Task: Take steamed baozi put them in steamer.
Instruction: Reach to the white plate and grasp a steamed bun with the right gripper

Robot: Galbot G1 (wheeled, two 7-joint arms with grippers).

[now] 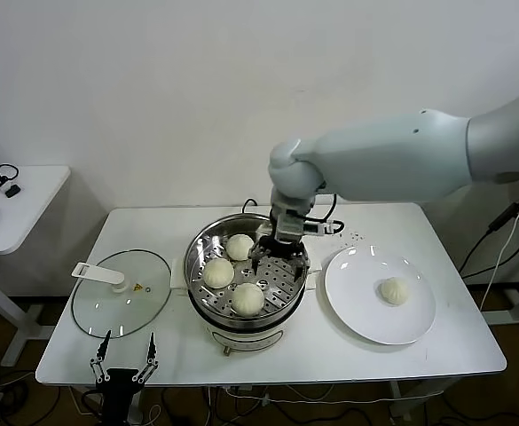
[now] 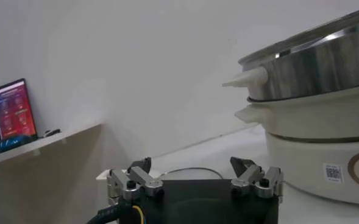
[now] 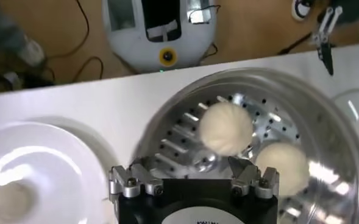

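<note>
In the head view the right gripper (image 1: 278, 255) hangs over the right half of the steamer (image 1: 198, 257), its fingers spread and holding nothing; three steamed baozi (image 1: 239, 247) lie on the perforated tray toward the steamer's left and front, all apart from the fingertips. The gripper's body hides the tray directly beneath it. A fourth baozi (image 1: 394, 290) sits alone on the white plate (image 1: 357, 311) near the table's right edge. The glass lid (image 1: 95, 311) lies flat near the left edge, and the left gripper (image 1: 126, 357) rests at the table's front edge, fingers apart and empty. In the left wrist view the left gripper (image 2: 195, 171) shows two separated fingers, with the steamer's steel wall (image 2: 325, 64) to their upper right; the tray and buns are hidden behind it. In the right wrist view the right gripper (image 3: 194, 171) has its fingers spread above the tray, one baozi (image 3: 227, 126) just beyond them and between their lines, another (image 3: 281, 163) beside it, and the plate (image 3: 69, 158) cut off at the frame's edge.
</note>
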